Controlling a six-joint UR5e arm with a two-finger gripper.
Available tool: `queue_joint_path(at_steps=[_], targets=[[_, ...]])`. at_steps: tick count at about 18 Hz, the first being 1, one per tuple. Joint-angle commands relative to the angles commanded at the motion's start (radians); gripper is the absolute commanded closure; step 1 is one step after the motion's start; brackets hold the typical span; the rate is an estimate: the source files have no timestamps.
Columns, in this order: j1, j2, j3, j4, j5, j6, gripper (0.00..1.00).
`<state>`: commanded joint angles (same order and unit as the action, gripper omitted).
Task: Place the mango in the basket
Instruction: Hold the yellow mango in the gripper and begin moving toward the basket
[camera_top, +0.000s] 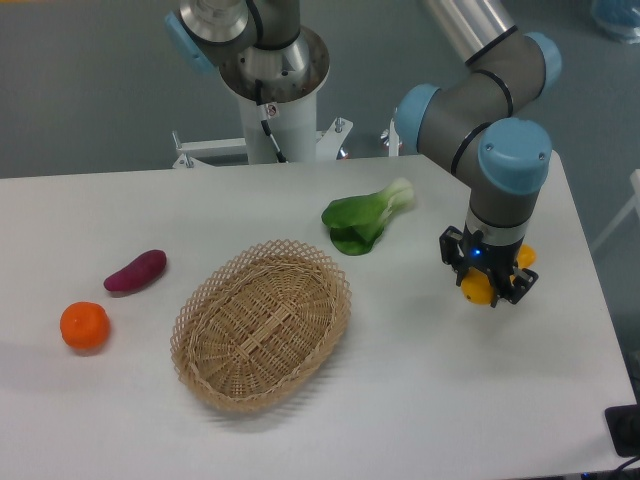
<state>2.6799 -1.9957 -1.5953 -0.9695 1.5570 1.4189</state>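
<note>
We are looking at a white counter (420, 400) that is carrying nearly everything in view. Largest upon it, the basket (262, 322) is sitting slightly left of centre toward the near edge, its oval woven body tilted on a diagonal and its lattice rim facing up; nothing is lying inside it. Beyond it, toward the far side, a leafy green vegetable (364, 220) with a pale stalk is lying flat, near the basket's far rim but not touching it. At the left we are seeing a purple sweet potato (136, 271) lying at a slant, and just in front of it a round tangerine (84, 326), the two close together yet apart, both well clear of the basket.

At the right side of the counter, the end effector (489, 283) is pointing straight down, and its fingers are pinching the mango (477, 289). We are seeing only small yellow-orange parts of the fruit peeking out beneath and beside the black fingers. The mango is not touching the counter. It is well apart from the basket, off to its right.
</note>
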Motion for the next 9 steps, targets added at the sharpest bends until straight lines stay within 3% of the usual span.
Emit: queue_joint_path(at_steps=[9], targets=[[-0.002,0.002,0.005,-0.012,0.009,0.005,0.43]])
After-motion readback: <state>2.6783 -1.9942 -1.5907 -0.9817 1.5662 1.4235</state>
